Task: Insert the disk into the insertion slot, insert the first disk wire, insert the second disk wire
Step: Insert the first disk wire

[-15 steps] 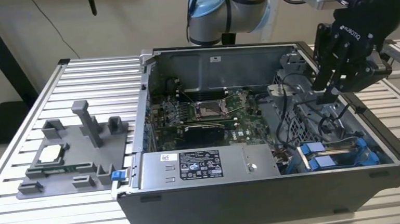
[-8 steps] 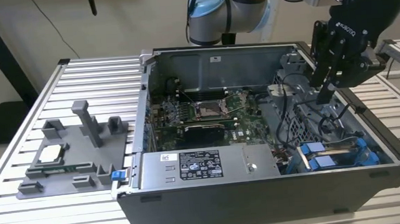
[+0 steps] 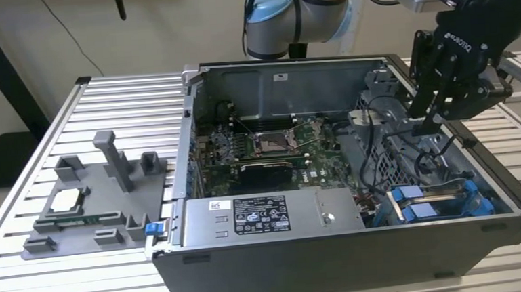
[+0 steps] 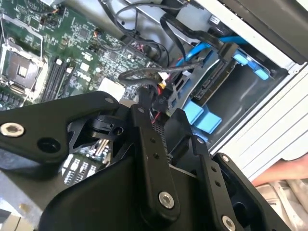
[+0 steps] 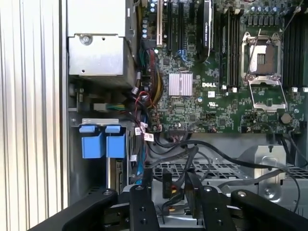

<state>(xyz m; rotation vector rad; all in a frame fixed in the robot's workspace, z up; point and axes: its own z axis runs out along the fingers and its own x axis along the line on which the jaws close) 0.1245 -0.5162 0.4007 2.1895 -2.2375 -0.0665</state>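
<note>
Disk point(image 3: 442, 189) sits in the slot point(image 3: 407, 195), lower right of the exterior view, between blue rails. Left to right in that view: grey tray point(image 3: 111, 226) on the table point(image 3: 103, 94), holding a chip point(image 3: 65, 201). Open case point(image 3: 340, 263) holds the board point(image 3: 270, 152) and a grey box point(image 3: 337, 212). The box has a white-and-black sticker point(image 3: 260, 214), print too small to read. Upper right: gripper point(image 3: 427, 127) over the case. First wrist view: fingers open, a black wire point(image 5: 167, 185) and its plug seen between them. White tags point(image 5: 144, 131) on nearby leads, unreadable.
</note>
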